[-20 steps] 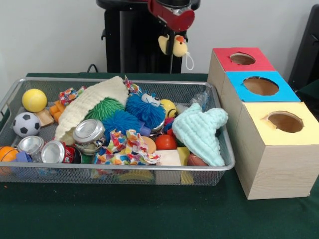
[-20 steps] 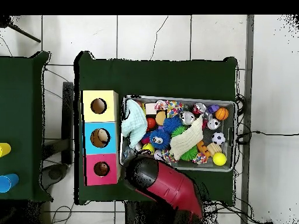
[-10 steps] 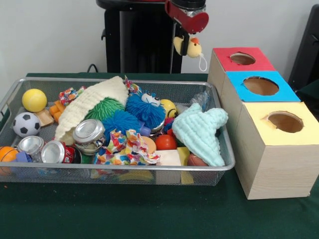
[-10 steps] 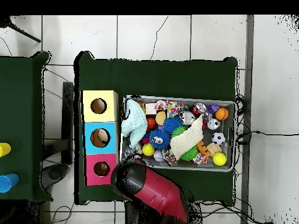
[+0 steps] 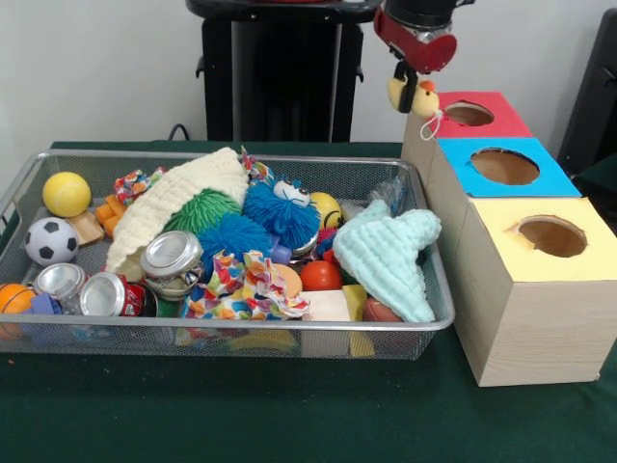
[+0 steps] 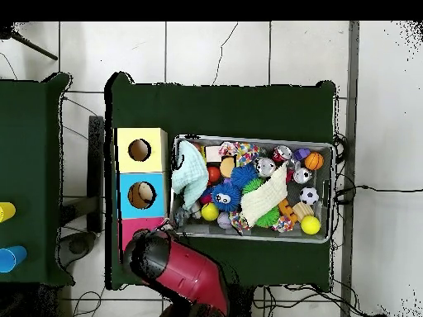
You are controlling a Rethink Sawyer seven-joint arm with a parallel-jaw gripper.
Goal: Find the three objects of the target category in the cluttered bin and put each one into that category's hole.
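My gripper (image 5: 411,90) hangs from the red arm head (image 5: 415,27) at the top of the front view, shut on a small yellow plush toy (image 5: 427,99) with an orange spot and a white loop. The toy dangles just left of the red-topped box (image 5: 501,122), level with its round hole. In the overhead view the red arm (image 6: 173,266) covers most of that red box (image 6: 127,233), and the gripper and toy are hidden beneath it. The wire mesh bin (image 5: 231,157) full of mixed objects lies to the left and below.
A blue-topped box (image 5: 551,180) and a yellow-topped box (image 5: 499,218) stand in a row in front of the red one. The bin holds a blue fuzzy toy (image 5: 280,210), a mint cloth (image 5: 388,257), a yellow ball (image 5: 66,193), a soccer ball (image 5: 50,240) and cans (image 5: 172,256).
The arm has carried the yellow plush toy rightwards in the front view, from behind the bin's far rim to the edge of the red box. The bin's contents have not moved.
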